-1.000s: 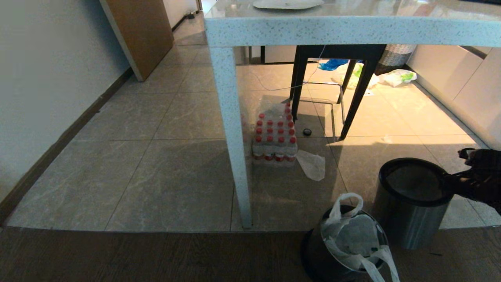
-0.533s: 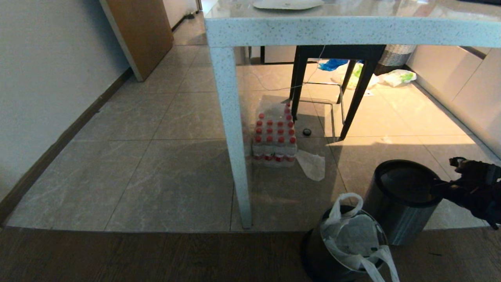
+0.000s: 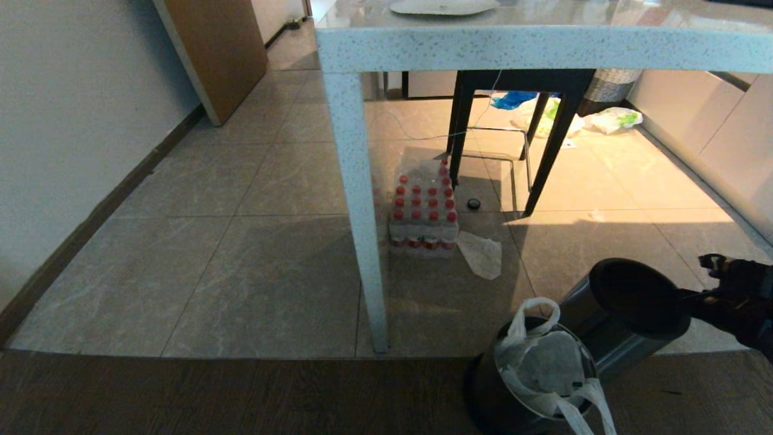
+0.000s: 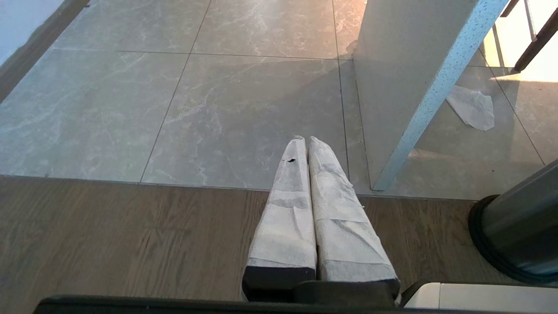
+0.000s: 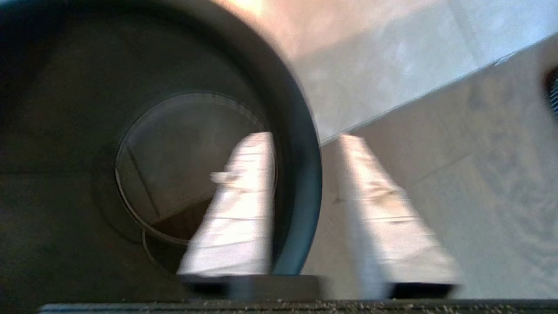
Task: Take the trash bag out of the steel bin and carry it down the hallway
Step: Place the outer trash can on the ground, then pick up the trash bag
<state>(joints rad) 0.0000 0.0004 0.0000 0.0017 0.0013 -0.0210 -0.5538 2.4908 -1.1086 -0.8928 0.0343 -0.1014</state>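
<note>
The trash bag (image 3: 546, 365), thin and white with loop handles, sits in a steel bin (image 3: 489, 393) at the near edge of the head view. That bin's grey wall and black base also show in the left wrist view (image 4: 518, 231). Just right of it a second, empty steel bin (image 3: 607, 347) leans away from the bagged one. My right gripper (image 3: 691, 296) straddles the empty bin's dark rim (image 5: 301, 174). It (image 5: 305, 136) is open, one finger inside and the other outside with a gap to the rim. My left gripper (image 4: 304, 139) hangs shut and empty over the floor.
A speckled table leg (image 3: 356, 199) stands left of the bins. Behind it lie a pack of red-capped bottles (image 3: 424, 208) and a flat white scrap (image 3: 481, 254). Black stool legs (image 3: 543, 151) and white-and-green bags (image 3: 613, 118) are farther off. A brown door (image 3: 223, 48) is at far left.
The empty bin has tipped from upright away from the bagged bin. My right gripper has sunk with its rim and its fingers have parted. The bagged bin and left arm stayed put.
</note>
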